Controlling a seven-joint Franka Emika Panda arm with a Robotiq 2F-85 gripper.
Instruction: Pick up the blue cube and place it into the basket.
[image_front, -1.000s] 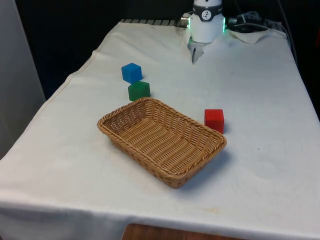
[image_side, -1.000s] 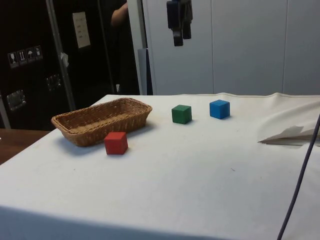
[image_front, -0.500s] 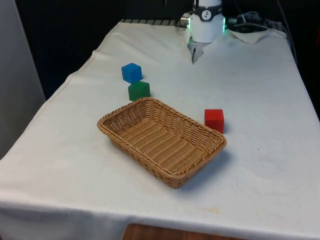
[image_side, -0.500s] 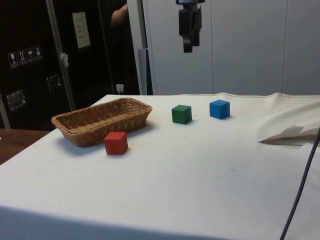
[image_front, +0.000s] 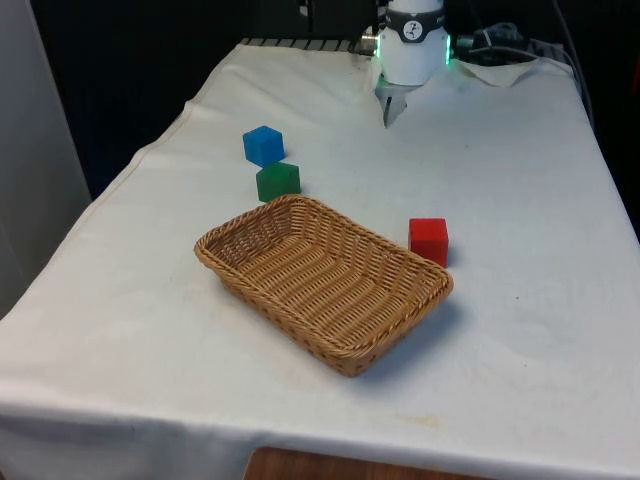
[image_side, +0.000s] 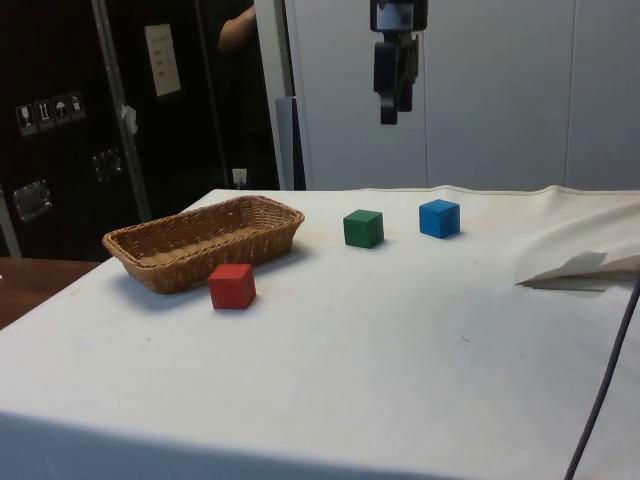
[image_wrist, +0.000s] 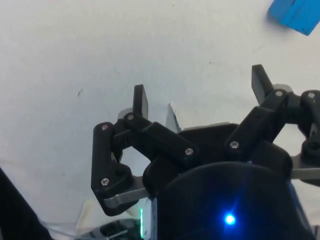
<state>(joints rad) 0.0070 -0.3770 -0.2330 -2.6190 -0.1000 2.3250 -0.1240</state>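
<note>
My gripper (image_wrist: 200, 95) hangs wide open to one side of the blue cube (image_side: 439, 218); looks light, rigid — I'd pinch opposite flat faces.

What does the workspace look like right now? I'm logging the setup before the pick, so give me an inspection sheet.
Surface: table under a white cloth, a fold near its far end.
Job's things: blue cube on the cloth beside the green cube; basket empty.
Clutter: green cube between blue cube and basket; red cube by the basket's rim.
Hand: hand high above the cloth, fingers open, holding nothing.
Cables: cable across the side view's edge.
Surroundings: dark cabinets; a person's arm behind.
</note>
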